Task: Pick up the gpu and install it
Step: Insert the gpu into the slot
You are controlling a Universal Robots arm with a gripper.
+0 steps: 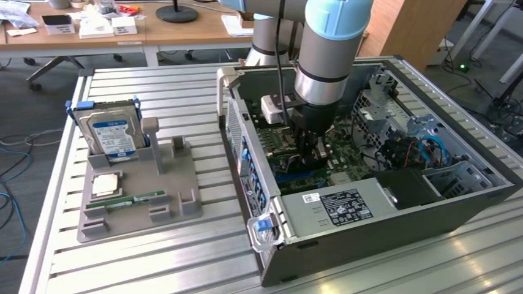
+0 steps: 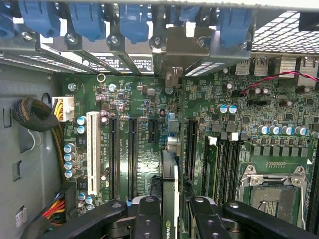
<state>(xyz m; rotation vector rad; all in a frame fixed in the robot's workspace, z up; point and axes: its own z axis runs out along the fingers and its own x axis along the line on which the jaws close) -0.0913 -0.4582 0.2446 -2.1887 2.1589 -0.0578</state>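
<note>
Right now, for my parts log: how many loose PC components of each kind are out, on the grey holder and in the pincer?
hard drive: 1
RAM stick: 1
square chip: 1
gpu, held in the pincer: 1
Total: 4

Wrist view: gpu (image 2: 169,191), seen edge-on, carried small white lettering on its edge, read as NVIDIA. White sticker (image 2: 119,62) on the metal frame beside the motherboard (image 2: 144,99) held rows of black print, too fine to read. Silk-screen markings beside the motherboard's slots were not legible.

Exterior view: hard drive (image 1: 112,131) bore a blue-and-white label, print unreadable. Power supply (image 1: 315,222) wore a black label (image 1: 347,207) with white text and round marks, none legible. Just beside it sat a white tag (image 1: 312,198), also unreadable.
</note>
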